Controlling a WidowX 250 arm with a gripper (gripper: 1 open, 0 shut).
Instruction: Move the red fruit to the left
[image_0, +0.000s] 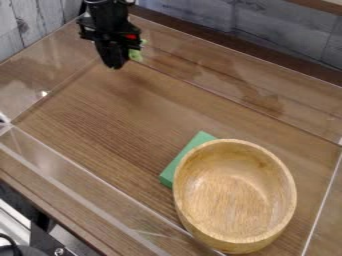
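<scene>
Wood-grain tabletop, brown, enclosed by low clear plastic walls; grey planked backdrop along the top right.

Item, upper left: black gripper, pointing straight down, hanging just above the tabletop near the far left corner. Jaws closed on the fruit.

Item, in the gripper: fruit, red, small, only partly visible between the black fingers, with a green leafy bit showing at its right side. Held off the surface, well apart from the other objects.

Item, lower centre: green pad, flat, lying on the tabletop, its right part tucked under the bowl.

Item, lower right: wooden bowl, round, light, upright, resting on the pad's edge.
</scene>
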